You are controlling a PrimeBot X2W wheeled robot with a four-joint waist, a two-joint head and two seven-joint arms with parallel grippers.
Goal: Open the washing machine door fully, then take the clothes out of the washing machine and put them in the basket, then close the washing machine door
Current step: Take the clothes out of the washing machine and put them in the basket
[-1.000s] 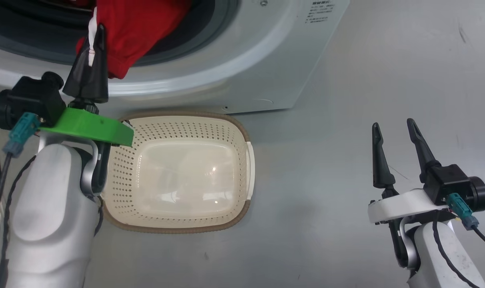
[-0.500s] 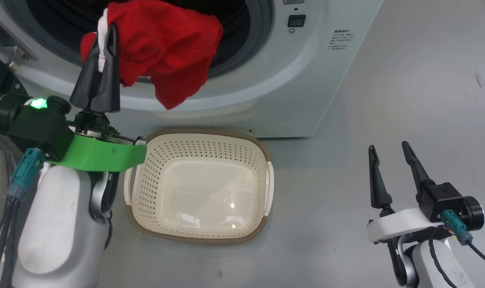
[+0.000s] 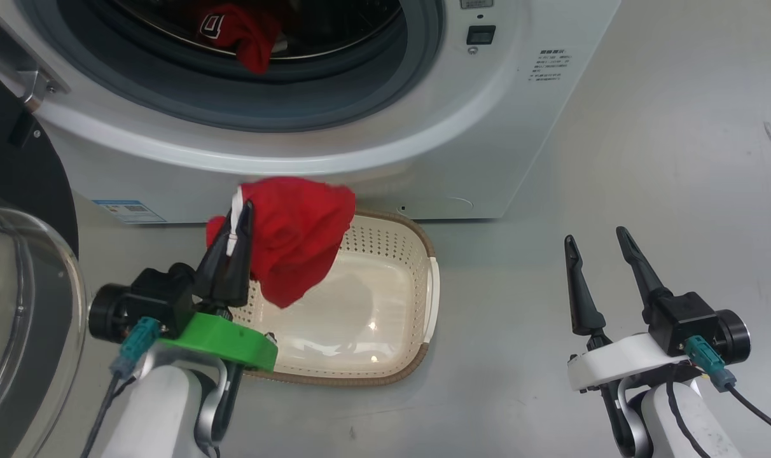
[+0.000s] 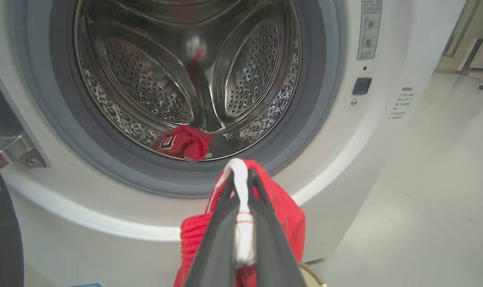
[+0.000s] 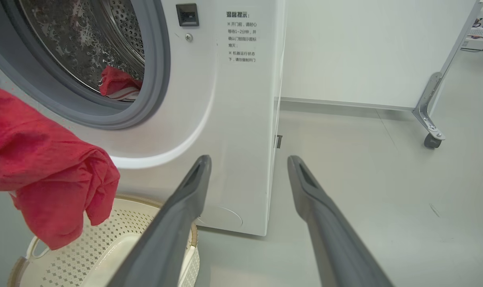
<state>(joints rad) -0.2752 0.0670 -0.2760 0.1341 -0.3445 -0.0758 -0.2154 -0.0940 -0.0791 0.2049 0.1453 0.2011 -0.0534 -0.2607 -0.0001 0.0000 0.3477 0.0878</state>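
Grey floor (image 3: pixel 551 159): left hand (image 3: pixel 242 213) clenched on red garment (image 3: pixel 296 242) above basket (image 3: pixel 385 245); right hand (image 3: pixel 595 236) spread

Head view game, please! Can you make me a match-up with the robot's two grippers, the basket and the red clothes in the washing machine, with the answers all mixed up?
Things:
1. left gripper
2. right gripper
3. basket
4. leftover red garment

Where or how:
A. on the floor in front of the washing machine
B. shut on the hanging red garment
C. lying in the drum
D. open, holding nothing

Pairs: 1-B, 2-D, 3-A, 4-C
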